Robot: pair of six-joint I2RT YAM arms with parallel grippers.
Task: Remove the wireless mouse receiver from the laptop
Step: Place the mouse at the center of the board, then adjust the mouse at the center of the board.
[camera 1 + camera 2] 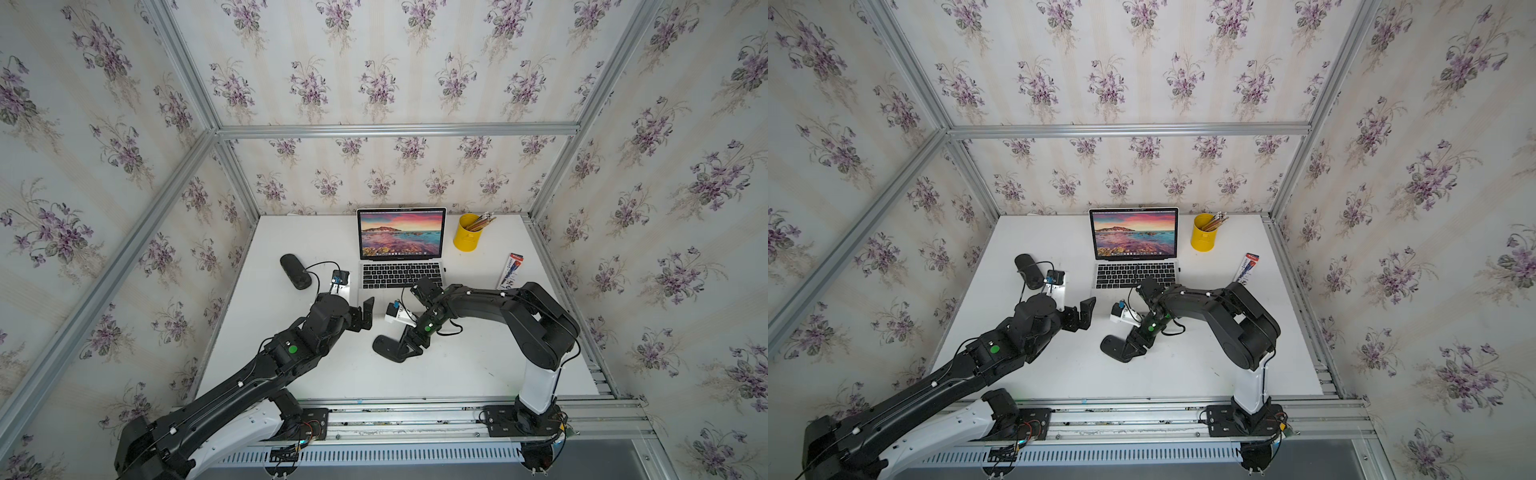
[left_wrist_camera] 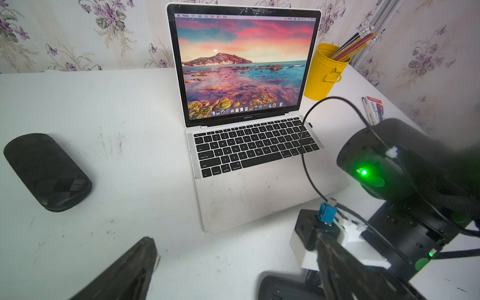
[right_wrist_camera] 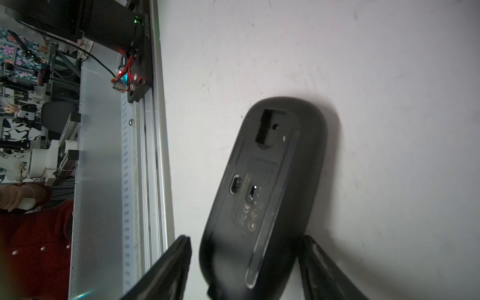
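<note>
The silver laptop (image 1: 399, 286) (image 2: 259, 187) stands open at the back middle of the table, with a sunset seascape on its screen. The wireless mouse receiver (image 1: 444, 269) (image 2: 310, 125) is a tiny black stub sticking out of the laptop's right side. In front of the laptop lies a black mouse (image 1: 384, 347) (image 3: 267, 168), underside up. My right gripper (image 1: 401, 347) (image 3: 246, 239) straddles its rear end, open, with a gap showing beside one finger. My left gripper (image 1: 363, 316) (image 2: 233, 267) hangs wide open and empty near the laptop's front left corner.
A long black case (image 1: 295, 271) (image 2: 46, 171) lies left of the laptop. A yellow cup of pencils (image 1: 467, 232) (image 2: 322, 72) stands to the laptop's right. Further right lies a red-and-white pack (image 1: 511, 270), close to the right arm. The table's front edge meets a metal rail (image 3: 155, 155).
</note>
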